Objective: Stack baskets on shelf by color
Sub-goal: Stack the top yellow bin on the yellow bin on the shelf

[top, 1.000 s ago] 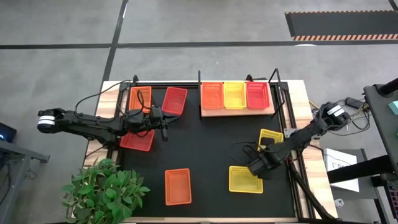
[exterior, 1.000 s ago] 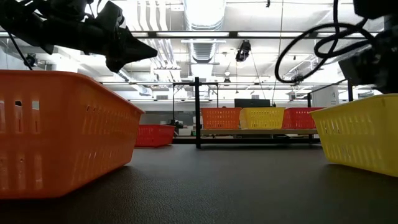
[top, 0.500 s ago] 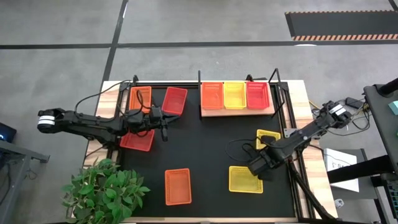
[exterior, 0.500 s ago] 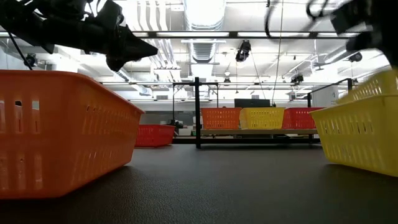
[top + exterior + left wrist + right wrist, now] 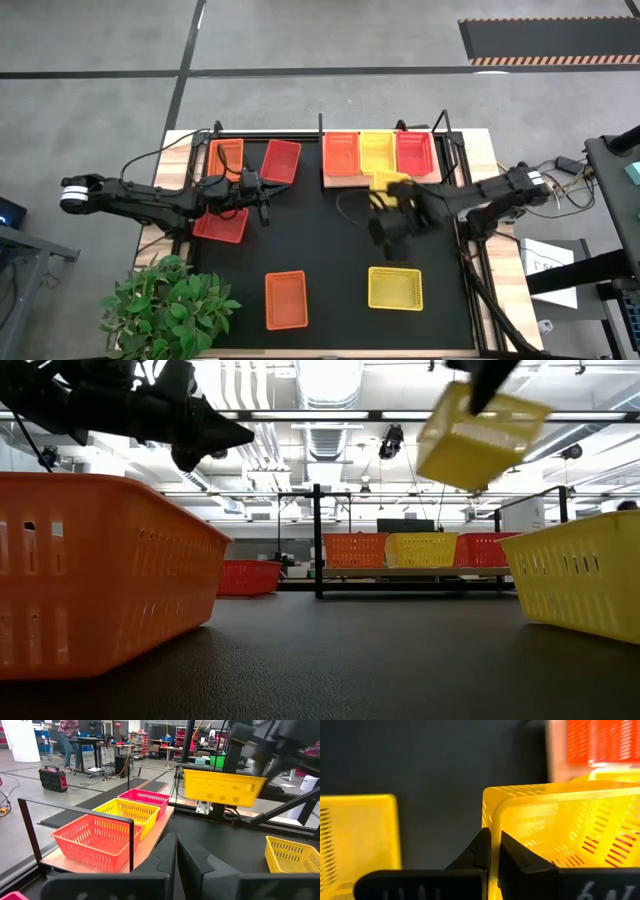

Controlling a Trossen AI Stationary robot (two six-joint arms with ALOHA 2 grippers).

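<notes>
A: What has the right gripper (image 5: 494,851) got?
B: Its fingers pinch the wall of a yellow basket (image 5: 388,183), lifted off the mat just in front of the shelf (image 5: 380,181).
A: And the left gripper (image 5: 176,851)?
B: Clenched on nothing, hovering near the red basket (image 5: 222,224).

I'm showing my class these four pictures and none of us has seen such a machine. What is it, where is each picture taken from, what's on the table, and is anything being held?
It is a robot with two dark arms at a table. One picture looks down from above, one looks level across the table, and two come from cameras on the wrists. On the black mat lie small orange, yellow and red baskets; three more sit on the wooden shelf. The right tool is shut on the rim of a yellow basket, held in the air near the shelf. The left tool is shut, holds nothing and waits over the mat's left side.
</notes>
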